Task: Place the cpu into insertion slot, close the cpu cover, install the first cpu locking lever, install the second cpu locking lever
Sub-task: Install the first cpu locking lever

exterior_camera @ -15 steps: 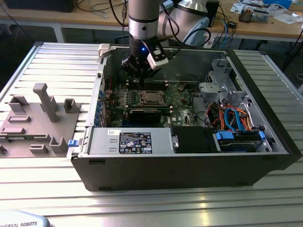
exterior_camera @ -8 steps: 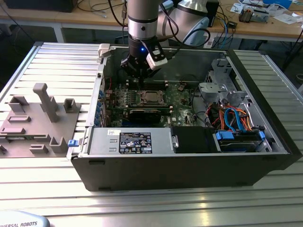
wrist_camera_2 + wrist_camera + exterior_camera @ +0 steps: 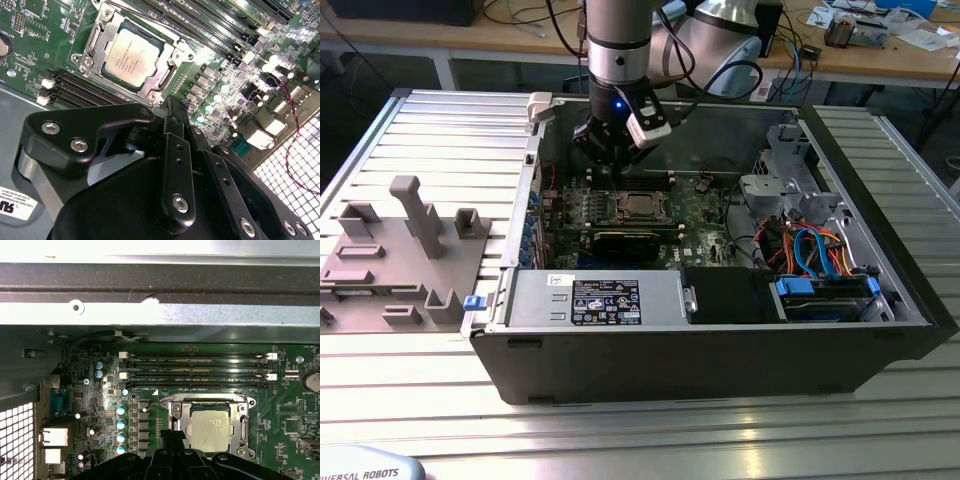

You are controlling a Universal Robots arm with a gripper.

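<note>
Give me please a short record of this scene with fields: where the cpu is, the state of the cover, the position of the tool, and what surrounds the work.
cpu: the cpu lies flat in the insertion slot, silvery top up
cpu cover: the cpu cover lies down around the chip, which shows through its window
tool: the tool is beside the socket, holding nothing
board: green motherboard inside the black computer case
nearby: memory slots run along both sides of the socket

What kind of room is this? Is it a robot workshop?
Probably a robotics lab or workshop. A robot arm reaches into an open computer case on a ribbed metal table, and a wooden bench behind holds cables and electronic parts.
</note>
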